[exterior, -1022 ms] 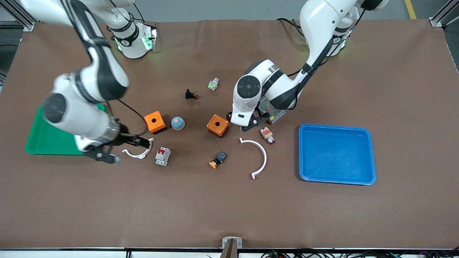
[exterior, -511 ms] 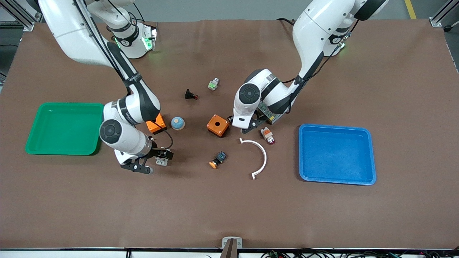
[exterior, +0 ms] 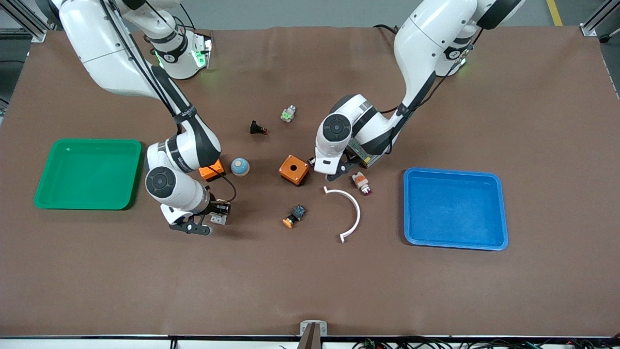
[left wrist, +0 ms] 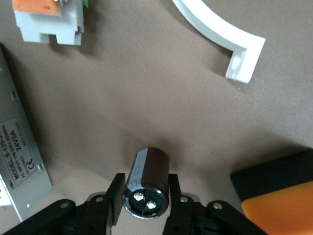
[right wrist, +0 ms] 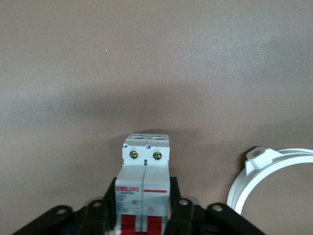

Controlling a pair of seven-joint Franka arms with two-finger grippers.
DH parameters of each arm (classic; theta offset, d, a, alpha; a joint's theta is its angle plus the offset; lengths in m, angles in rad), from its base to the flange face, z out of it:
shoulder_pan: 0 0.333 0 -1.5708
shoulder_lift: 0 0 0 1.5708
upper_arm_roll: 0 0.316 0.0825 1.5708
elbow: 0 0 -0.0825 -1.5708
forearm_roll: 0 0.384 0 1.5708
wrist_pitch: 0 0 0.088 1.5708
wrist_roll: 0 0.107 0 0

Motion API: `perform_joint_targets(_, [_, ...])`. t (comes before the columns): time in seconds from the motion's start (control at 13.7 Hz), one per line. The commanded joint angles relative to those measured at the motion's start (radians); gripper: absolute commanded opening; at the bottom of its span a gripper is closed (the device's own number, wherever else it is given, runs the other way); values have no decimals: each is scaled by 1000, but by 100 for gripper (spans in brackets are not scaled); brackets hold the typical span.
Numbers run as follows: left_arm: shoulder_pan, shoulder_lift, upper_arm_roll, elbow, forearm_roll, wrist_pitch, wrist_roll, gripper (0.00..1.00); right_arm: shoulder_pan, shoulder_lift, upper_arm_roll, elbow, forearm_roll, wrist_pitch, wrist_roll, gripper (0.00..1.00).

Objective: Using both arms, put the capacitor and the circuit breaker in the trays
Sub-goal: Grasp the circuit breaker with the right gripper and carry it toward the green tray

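The capacitor [left wrist: 146, 181], a dark brown cylinder with two metal terminals on its end, lies on the table between the fingers of my left gripper [left wrist: 145, 198], which is closing on it. In the front view my left gripper [exterior: 334, 172] is low beside an orange box [exterior: 294, 169], and the capacitor is hidden under the hand. The circuit breaker [right wrist: 145, 171], white-grey with red levers, sits between the fingers of my right gripper [right wrist: 144, 205], which is closing on it. In the front view my right gripper [exterior: 213, 220] is low at the breaker [exterior: 219, 219].
A green tray [exterior: 87, 174] lies at the right arm's end and a blue tray [exterior: 455, 208] at the left arm's end. Near my left gripper are a white arc [exterior: 351, 213], an indicator lamp [exterior: 361, 182] and a power supply [exterior: 365, 150]. A second orange box [exterior: 211, 169] and a blue dome [exterior: 240, 166] are beside the right arm.
My right arm swung from the green tray's edge over to the circuit breaker and came down round it. My left gripper came down beside the orange box.
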Motion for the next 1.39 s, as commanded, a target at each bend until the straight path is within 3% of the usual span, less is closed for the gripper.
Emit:
perform_joint_targets(0.0, [2, -14, 10, 1, 9, -13, -26, 42, -7, -28, 0, 25, -25, -61, 8, 1])
perform_joint_targets(0.22, [-2, -14, 16, 1, 9, -13, -26, 40, -45, -170, -3, 47, -27, -219, -14, 0])
perform_joint_targets(0.29, [-1, -14, 16, -1, 9, -13, -27, 35, -62, -213, -3, 45, -27, -276, -66, 0])
perform_joint_targets(0.51, [1, -18, 16, 2, 7, -16, -33, 3, -159, -319, -3, -3, -29, -374, -272, 1])
perform_joint_targets(0.58, [2, -32, 22, 2, 7, -17, -33, 0, -191, -354, -3, -51, -29, -372, -336, 1])
perform_joint_targets(0.8, [27, -124, 44, 40, 9, -133, -27, 0, -324, -433, -3, -168, -29, -361, -560, 1])
perform_joint_targets(1.02, [94, -239, 41, 61, 9, -244, 22, 0, -470, -428, -3, -217, -29, -329, -776, 1])
perform_joint_targets(1.31, [212, -345, 39, 59, 9, -399, 236, 0, -597, -421, -1, -390, -25, -105, -967, 2])
